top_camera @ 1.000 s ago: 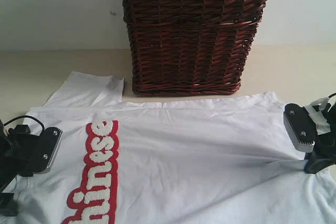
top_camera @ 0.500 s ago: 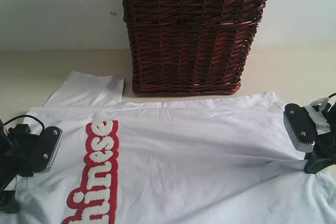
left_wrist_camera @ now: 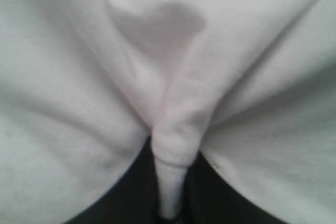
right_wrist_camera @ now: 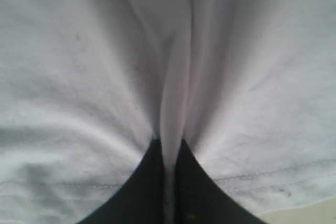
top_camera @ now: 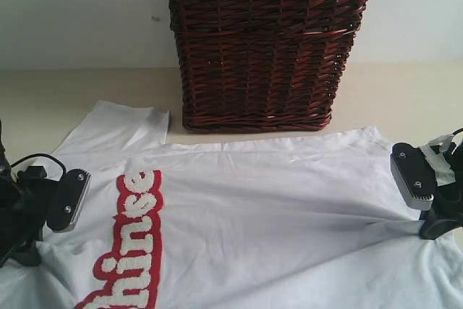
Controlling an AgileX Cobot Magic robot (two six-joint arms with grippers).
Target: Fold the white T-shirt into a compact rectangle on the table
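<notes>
— Grippers?
— My left gripper [left_wrist_camera: 169, 208] closed, pinching a fold of the white T-shirt [top_camera: 275, 208]; my right gripper [right_wrist_camera: 169, 182] likewise.
— Shirt?
— Spread on the table [top_camera: 405, 99], just before the wicker basket [top_camera: 260, 48].

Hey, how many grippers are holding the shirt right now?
2. The left gripper pinches a fold of the white T-shirt at its left side; the right gripper pinches one at its right side.

Soft matte cloth T-shirt [top_camera: 275, 200]; glossy wicker basket [top_camera: 264, 48]

white T-shirt [top_camera: 268, 200] on table [top_camera: 65, 88], basket [top_camera: 264, 48] behind
</notes>
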